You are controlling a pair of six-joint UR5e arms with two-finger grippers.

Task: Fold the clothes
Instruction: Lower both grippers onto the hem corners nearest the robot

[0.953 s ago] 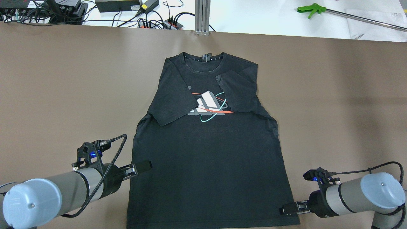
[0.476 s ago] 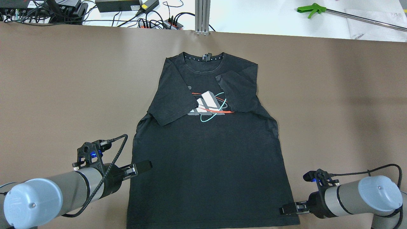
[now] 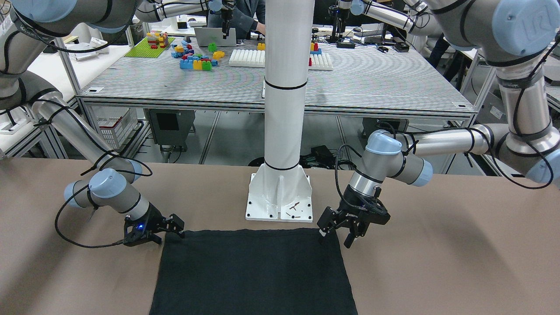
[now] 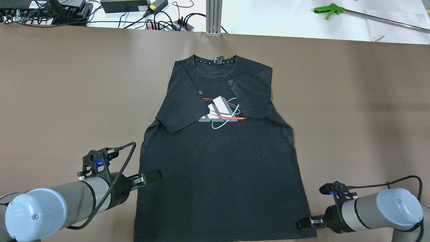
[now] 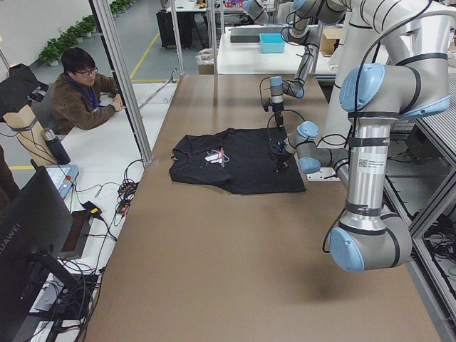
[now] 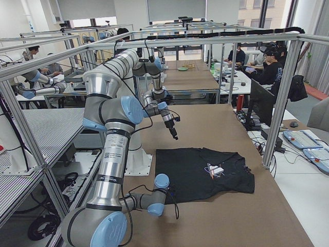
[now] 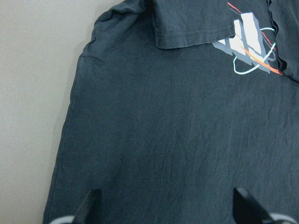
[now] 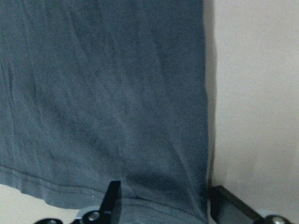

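The clothes are one black T-shirt (image 4: 218,161) with a grey, red and teal chest print, lying flat on the brown table (image 4: 67,84), collar at the far side and both sleeves folded inward. My left gripper (image 4: 147,176) is open and empty, hovering over the shirt's left side edge; its wrist view shows fingers (image 7: 88,207) wide apart above the fabric (image 7: 177,130). My right gripper (image 4: 304,223) is open at the shirt's near right hem corner. In its wrist view one finger (image 8: 112,193) is over the fabric (image 8: 117,93); the other is on the table beside the edge.
A green grabber tool (image 4: 331,8), cables and power strips (image 4: 168,23) and an aluminium post (image 4: 214,16) lie beyond the far table edge. The white robot column (image 3: 284,131) stands behind the hem. An operator (image 5: 82,92) sits at the far side.
My right arm has lowered slightly, its gripper staying at the hem corner. The left arm has barely moved. The shirt has not shifted.
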